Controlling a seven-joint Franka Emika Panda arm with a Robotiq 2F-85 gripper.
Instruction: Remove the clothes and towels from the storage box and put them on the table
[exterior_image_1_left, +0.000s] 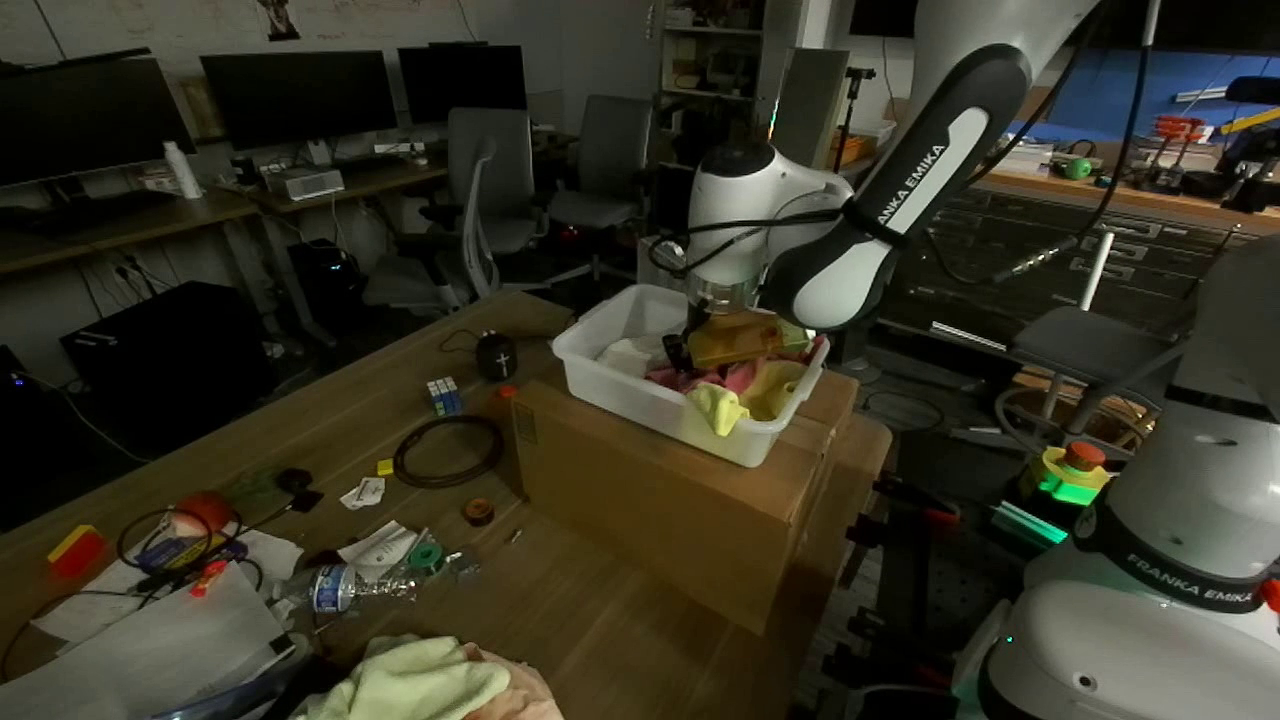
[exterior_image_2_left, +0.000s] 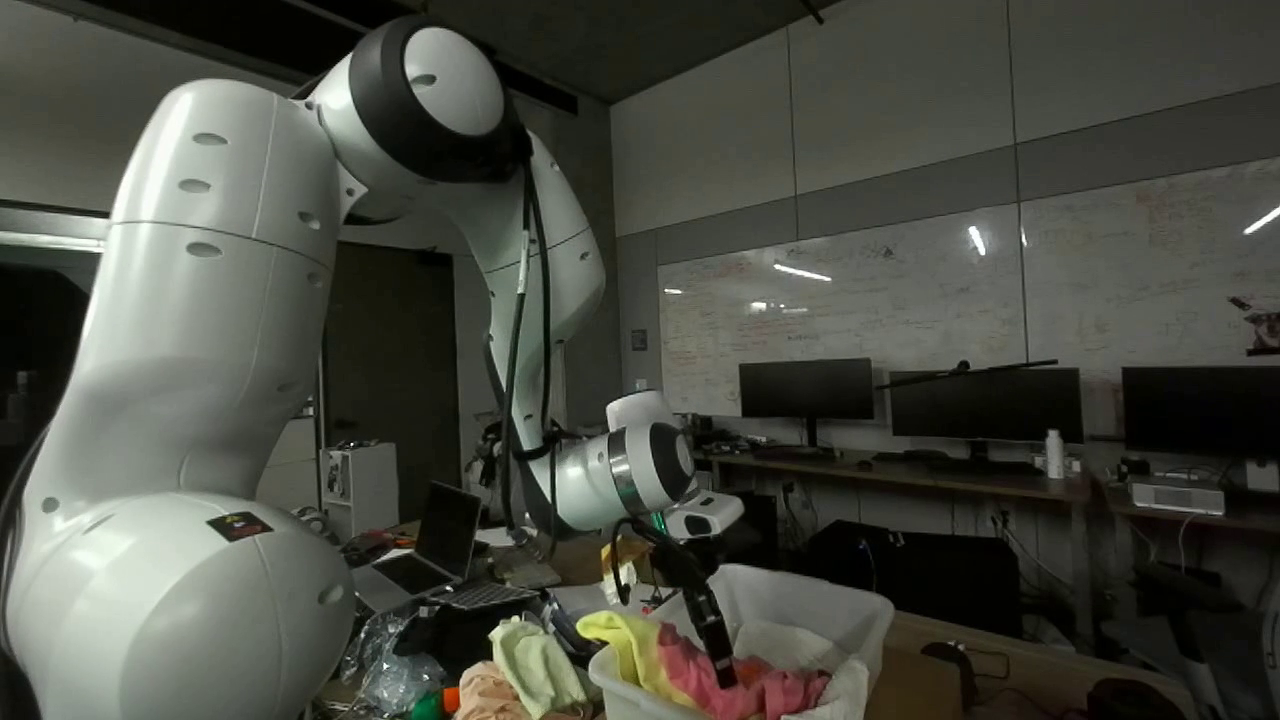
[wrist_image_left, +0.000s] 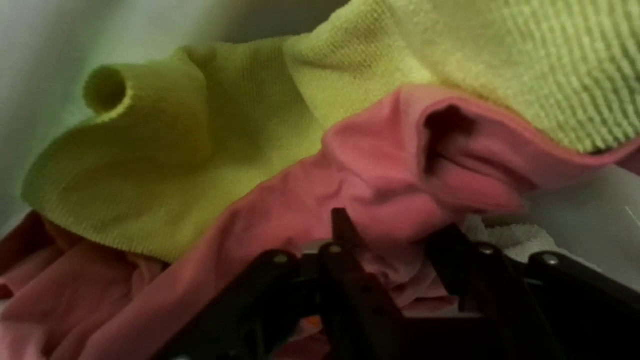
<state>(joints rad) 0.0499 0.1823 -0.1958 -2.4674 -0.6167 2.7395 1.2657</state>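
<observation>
The white storage box (exterior_image_1_left: 640, 396) stands on a cardboard box; it also shows in an exterior view (exterior_image_2_left: 835, 602). Inside lie a pink cloth (exterior_image_2_left: 690, 668), a yellow towel (exterior_image_2_left: 630, 645) draped over the rim, and a white towel (exterior_image_2_left: 785, 645). In the wrist view the pink cloth (wrist_image_left: 280, 215) and yellow towel (wrist_image_left: 240, 155) fill most of the picture; the white towel (wrist_image_left: 525, 240) shows at right. My gripper (wrist_image_left: 392, 225) points down into the box. Its fingers are apart, with pink cloth below and between them. A light green cloth (exterior_image_1_left: 410, 682) and a peach cloth (exterior_image_1_left: 515, 688) lie on the table (exterior_image_1_left: 610, 600).
The cardboard box (exterior_image_1_left: 650, 490) sits at the table's edge. A cable coil (exterior_image_1_left: 448, 452), a puzzle cube (exterior_image_1_left: 444, 396), a plastic bottle (exterior_image_1_left: 345, 588) and papers lie on the table. A laptop (exterior_image_2_left: 440, 550) stands behind the cloths in an exterior view.
</observation>
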